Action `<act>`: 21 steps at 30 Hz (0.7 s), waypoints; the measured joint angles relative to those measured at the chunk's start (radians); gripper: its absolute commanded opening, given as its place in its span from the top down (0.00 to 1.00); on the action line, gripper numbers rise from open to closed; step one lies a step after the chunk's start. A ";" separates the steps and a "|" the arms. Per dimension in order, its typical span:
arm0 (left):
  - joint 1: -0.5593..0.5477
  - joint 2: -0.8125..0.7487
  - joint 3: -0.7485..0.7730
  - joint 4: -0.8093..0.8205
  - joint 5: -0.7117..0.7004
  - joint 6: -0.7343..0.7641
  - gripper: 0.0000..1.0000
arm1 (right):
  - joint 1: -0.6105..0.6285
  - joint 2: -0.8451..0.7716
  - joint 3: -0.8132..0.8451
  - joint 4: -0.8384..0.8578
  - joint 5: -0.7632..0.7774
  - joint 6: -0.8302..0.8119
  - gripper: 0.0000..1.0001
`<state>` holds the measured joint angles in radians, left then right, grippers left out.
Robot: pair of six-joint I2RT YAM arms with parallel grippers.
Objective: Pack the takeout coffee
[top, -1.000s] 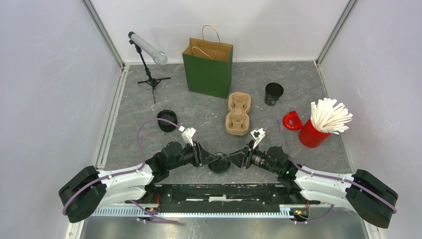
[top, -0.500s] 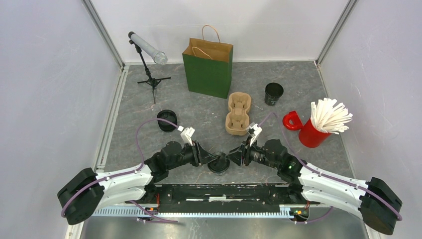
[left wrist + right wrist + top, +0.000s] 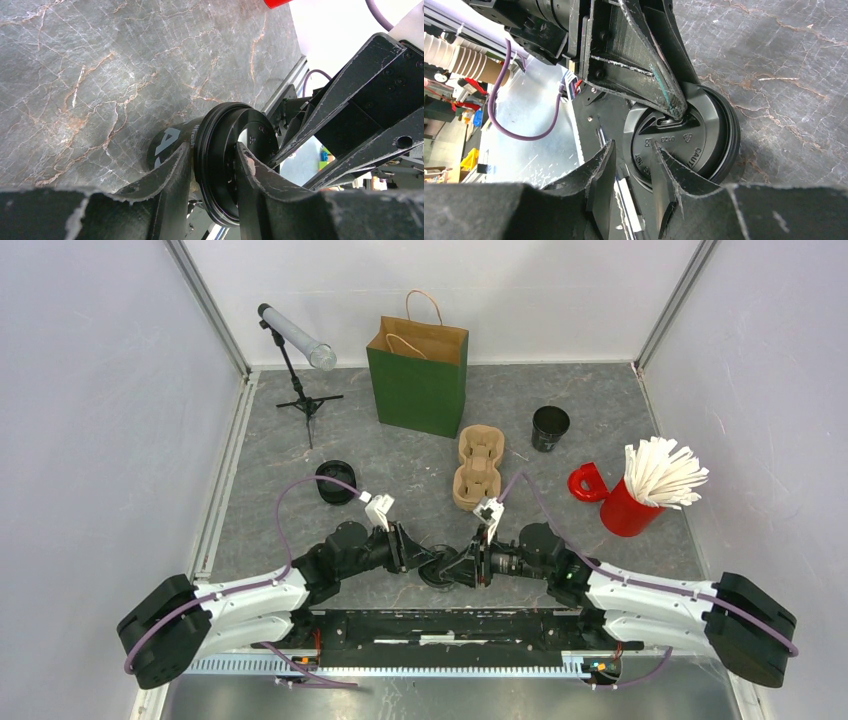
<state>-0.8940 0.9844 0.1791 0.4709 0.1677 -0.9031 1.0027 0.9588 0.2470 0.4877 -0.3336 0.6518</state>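
The takeout coffee (image 3: 441, 571), a black cup with a black sip lid, stands at the near middle of the table between both grippers. My left gripper (image 3: 430, 562) is shut across the lid's rim. In the left wrist view, one finger of the left gripper (image 3: 214, 150) lies under the rim against the cup wall (image 3: 167, 142) and the other on the lid top. From the right, my right gripper (image 3: 454, 570) pinches the rim on the opposite side. In the right wrist view, the right gripper (image 3: 633, 145) has one finger on the lid (image 3: 696, 132) and one outside it.
A brown pulp cup tray (image 3: 478, 468) lies behind the coffee, with a green paper bag (image 3: 418, 380) standing further back. A lidless black cup (image 3: 550, 427), a red mug of white sticks (image 3: 630, 505), a squat black round piece (image 3: 335, 482) and a small tripod (image 3: 300, 375) stand around.
My right arm has slid left to the cup, and its jaws widened briefly, then closed over the lid rim. The left gripper has kept its hold.
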 measured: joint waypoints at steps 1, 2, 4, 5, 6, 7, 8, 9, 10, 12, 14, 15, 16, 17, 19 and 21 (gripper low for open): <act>0.000 0.002 0.002 0.000 0.000 0.000 0.58 | 0.000 0.008 0.000 0.010 -0.001 0.002 0.63; 0.000 0.003 0.003 -0.001 0.001 0.000 0.58 | 0.000 0.019 0.000 0.023 0.000 0.006 0.64; 0.000 0.005 0.006 -0.004 0.003 0.000 0.58 | 0.000 0.034 -0.002 0.043 0.006 0.010 0.64; 0.000 0.005 0.007 -0.006 0.003 0.000 0.57 | 0.000 0.039 -0.006 0.057 0.013 0.014 0.64; 0.000 0.005 0.009 -0.008 0.006 0.000 0.57 | 0.000 0.041 -0.015 0.076 0.019 0.018 0.64; 0.000 0.006 0.012 -0.012 0.010 0.001 0.56 | 0.000 0.042 -0.023 0.089 0.024 0.024 0.64; 0.000 0.006 0.013 -0.014 0.012 0.002 0.55 | 0.000 0.043 -0.030 0.104 0.028 0.029 0.64; 0.000 0.007 0.016 -0.019 0.018 0.005 0.54 | 0.000 0.043 -0.037 0.115 0.032 0.033 0.64; 0.000 0.006 0.019 -0.022 0.019 0.008 0.53 | 0.000 0.043 -0.046 0.132 0.040 0.037 0.64; 0.000 0.006 0.024 -0.029 0.026 0.008 0.52 | 0.000 0.043 -0.063 0.156 0.051 0.044 0.64; 0.000 0.000 0.026 -0.040 0.027 0.009 0.51 | 0.000 0.041 -0.080 0.187 0.064 0.051 0.64; 0.000 -0.004 0.029 -0.051 0.028 0.008 0.51 | 0.000 0.041 -0.085 0.196 0.068 0.053 0.64; 0.000 -0.008 0.031 -0.058 0.029 0.009 0.50 | 0.000 0.041 -0.092 0.209 0.072 0.056 0.64; 0.000 -0.013 0.032 -0.069 0.030 0.009 0.50 | 0.000 0.042 -0.100 0.223 0.077 0.059 0.64; 0.000 -0.023 0.033 -0.082 0.035 0.008 0.49 | 0.000 0.045 -0.112 0.246 0.085 0.064 0.64; 0.000 -0.033 0.034 -0.098 0.038 0.008 0.48 | 0.000 0.048 -0.125 0.268 0.095 0.069 0.64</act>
<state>-0.8944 0.9512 0.2127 0.3729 0.2058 -0.8948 1.0023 1.0065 0.1223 0.7555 -0.2390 0.7212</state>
